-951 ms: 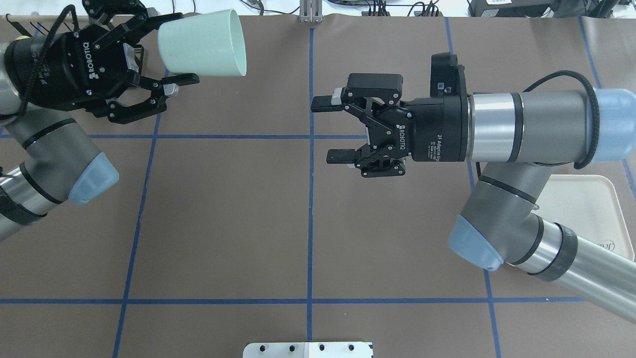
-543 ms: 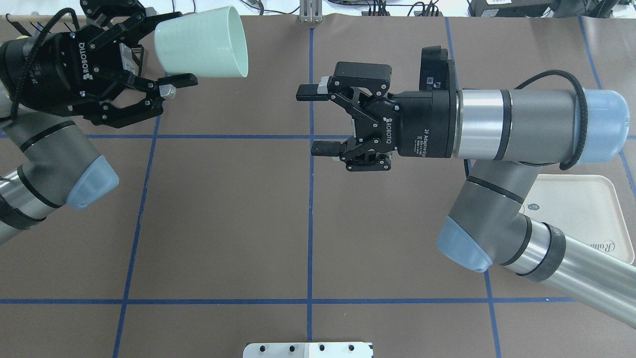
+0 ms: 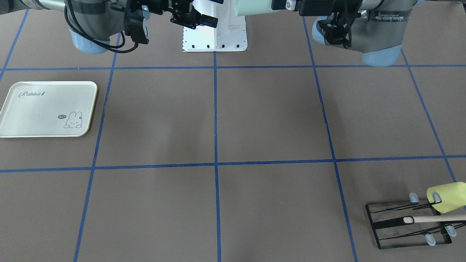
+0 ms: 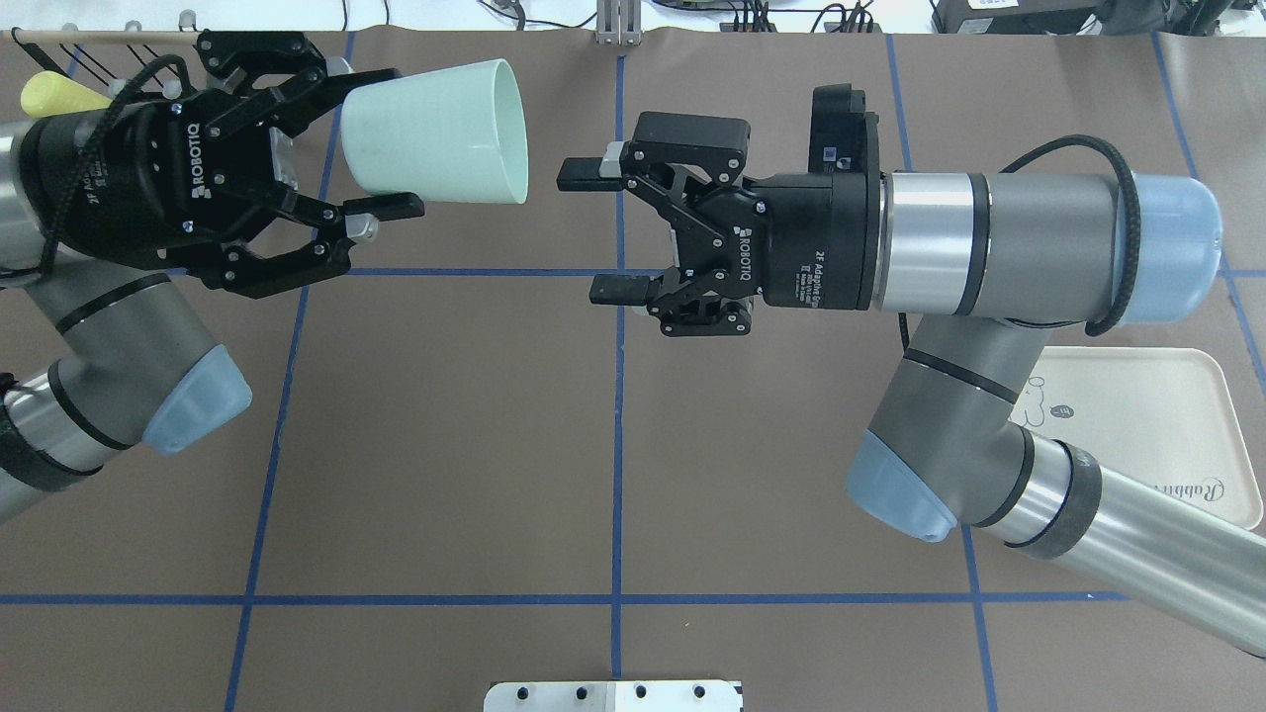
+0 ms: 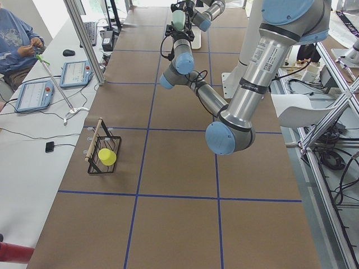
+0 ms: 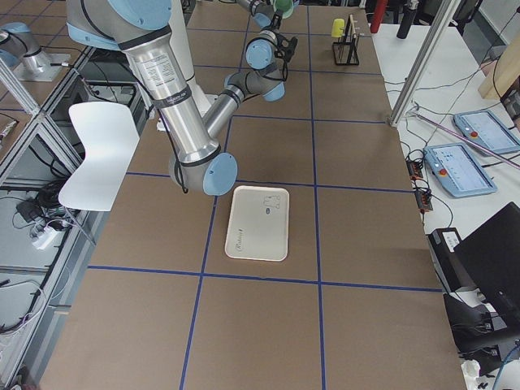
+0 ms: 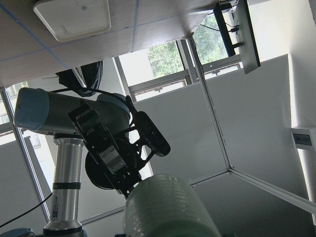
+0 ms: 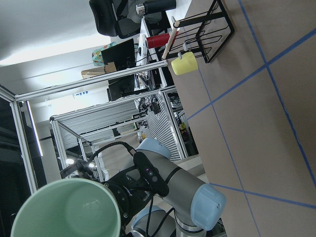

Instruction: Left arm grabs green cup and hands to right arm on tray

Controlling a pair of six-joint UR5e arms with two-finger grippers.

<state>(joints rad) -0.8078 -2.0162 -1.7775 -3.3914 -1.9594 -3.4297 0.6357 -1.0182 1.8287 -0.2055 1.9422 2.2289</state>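
My left gripper [image 4: 401, 140] is shut on the base of the green cup [image 4: 435, 133] and holds it in the air on its side, mouth towards the right arm. My right gripper [image 4: 586, 232] is open and empty, level, its fingertips just right of the cup's rim and a little nearer me, not touching. The cup fills the bottom of the left wrist view [image 7: 168, 207], and its darker inside shows in the right wrist view [image 8: 69, 207]. The cream tray [image 4: 1167, 415] lies empty on the table under the right arm; the front view shows it whole [image 3: 47, 109].
A black wire rack [image 3: 407, 225] with a wooden bar stands at the far left of the table, with a yellow-green cup [image 3: 446, 196] hung on it, also in the overhead view [image 4: 59, 94]. The white base plate [image 4: 613, 695] sits at the near edge.
The left gripper has carried the green cup to the right, towards the table's middle. The right gripper has moved left towards the cup's mouth, still open.
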